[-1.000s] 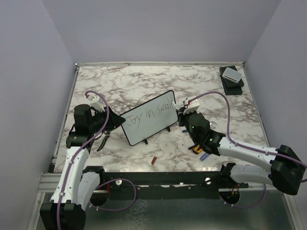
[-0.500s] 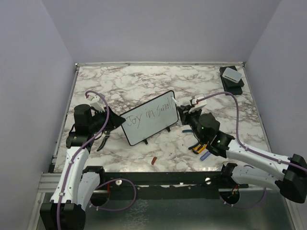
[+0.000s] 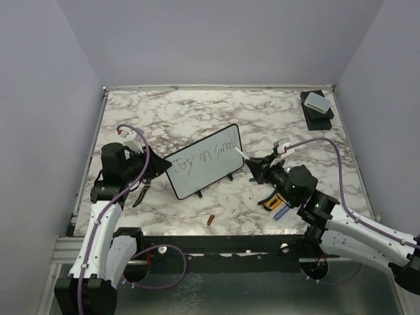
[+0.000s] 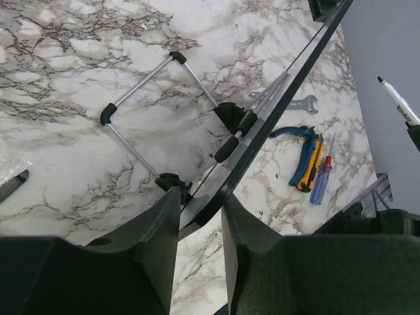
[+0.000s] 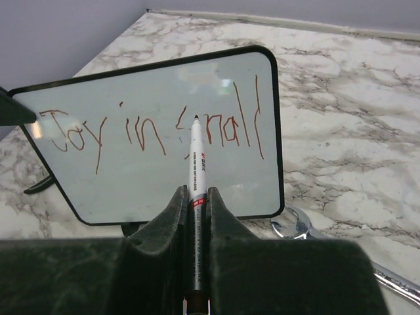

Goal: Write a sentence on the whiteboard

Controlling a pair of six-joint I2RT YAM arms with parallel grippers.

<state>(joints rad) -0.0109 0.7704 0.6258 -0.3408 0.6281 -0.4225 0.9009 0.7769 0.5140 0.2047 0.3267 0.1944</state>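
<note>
1. We count one small white rectangular whiteboard with a thin black frame [image 3: 203, 172]. It stands tilted at the middle-left of the marbled table [image 3: 197, 105]. On it is one line of dark handwritten sentence [image 5: 157, 131], three words: "Joy in small".
2. There are two grippers. The left gripper [image 4: 200, 197] is clamped on the board's near-left edge, one finger on each face. The right gripper [image 5: 197, 193] is pinched narrowly around one white-barrelled marker [image 5: 196, 172], whose dark tip points at the board and is held clear of it.
3. Loose items, one of each:
   - blue-handled pliers [image 4: 298, 147]
   - a yellow-handled tool [image 4: 314, 164]
   - a red-and-blue-handled screwdriver [image 4: 321, 180]
   - a silver wrench [image 4: 298, 103]
   - a small reddish piece [image 3: 210, 220] near the front edge
   - a black block [image 3: 321, 117] carrying a white box [image 3: 317, 101] in the far right corner
4. A second ago the right gripper sat at the board's right edge. It has since drawn back toward the near right, taking the marker with it. The board, the writing and the left gripper are unchanged.
</note>
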